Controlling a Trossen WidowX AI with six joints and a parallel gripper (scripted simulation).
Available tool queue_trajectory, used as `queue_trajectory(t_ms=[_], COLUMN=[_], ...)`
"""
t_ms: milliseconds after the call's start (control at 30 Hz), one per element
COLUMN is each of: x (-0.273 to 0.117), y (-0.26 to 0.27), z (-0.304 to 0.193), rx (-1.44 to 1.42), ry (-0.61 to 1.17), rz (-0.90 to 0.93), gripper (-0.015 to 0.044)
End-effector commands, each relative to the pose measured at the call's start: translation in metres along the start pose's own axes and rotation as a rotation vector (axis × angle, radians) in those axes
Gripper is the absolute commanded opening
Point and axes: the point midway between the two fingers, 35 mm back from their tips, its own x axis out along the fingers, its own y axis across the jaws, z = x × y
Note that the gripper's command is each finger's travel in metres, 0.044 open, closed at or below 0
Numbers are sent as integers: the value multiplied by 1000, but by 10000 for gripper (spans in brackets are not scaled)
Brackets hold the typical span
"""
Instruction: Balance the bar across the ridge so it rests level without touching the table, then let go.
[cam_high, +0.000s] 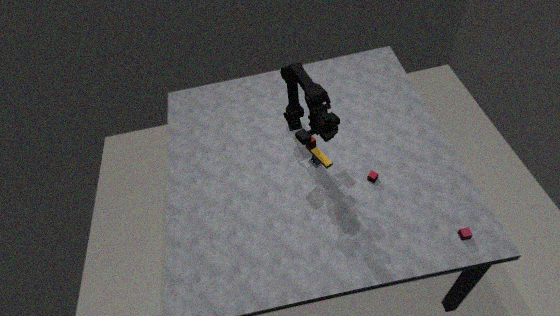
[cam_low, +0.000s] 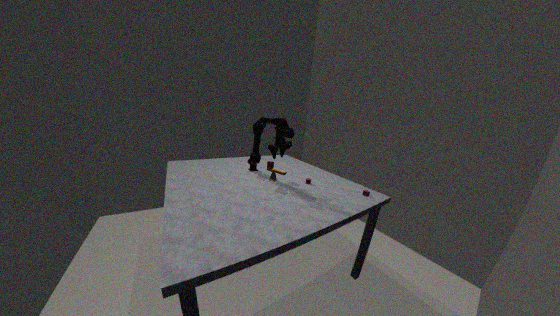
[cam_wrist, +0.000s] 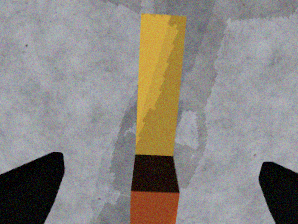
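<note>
The hand (cam_high: 312, 136) (cam_low: 278, 157) (cam_wrist: 164, 167) hangs above the bar with its fingers spread wide apart, and nothing is clamped between them. In the wrist view the two dark fingertips stand one on each side, well apart, with the bar running up the middle between them in that picture, touching neither. The yellow bar (cam_high: 321, 157) (cam_low: 279, 171) (cam_wrist: 160, 90) lies across the ridge (cam_high: 315, 161) (cam_low: 273, 176), a small dark support beneath it, and is held up off the counter (cam_high: 225, 200) (cam_low: 215, 215) (cam_wrist: 60, 85). An orange block (cam_high: 311, 141) (cam_low: 270, 164) (cam_wrist: 153, 207) with a dark side face sits at the end of the bar nearer the arm's foot; the other end reaches out past the ridge. From the exterior view the bar seems close to level, perhaps a little lower at its free end, though it is small and grainy there and I would not swear to it. The black arm (cam_high: 304, 80) (cam_low: 270, 120) rises from its foot on the counter, arches over and points down toward the bar. Farther out, a red cube (cam_high: 372, 176) (cam_low: 308, 181) rests on the counter, apart from the bar, and a second red block (cam_high: 465, 233) (cam_low: 366, 193) lies farther off, near the counter's corner. Soft shadows stretch across the speckled grey surface from beneath the bar.
</note>
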Motion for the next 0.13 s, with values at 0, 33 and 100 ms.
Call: queue_trajectory(t_ms=[0,33,100], x=[0,0,0], y=[0,0,0], z=[0,0,0], rx=[0,0,0], ry=[2,2,2], rz=[1,1,1], gripper=[440,440,440])
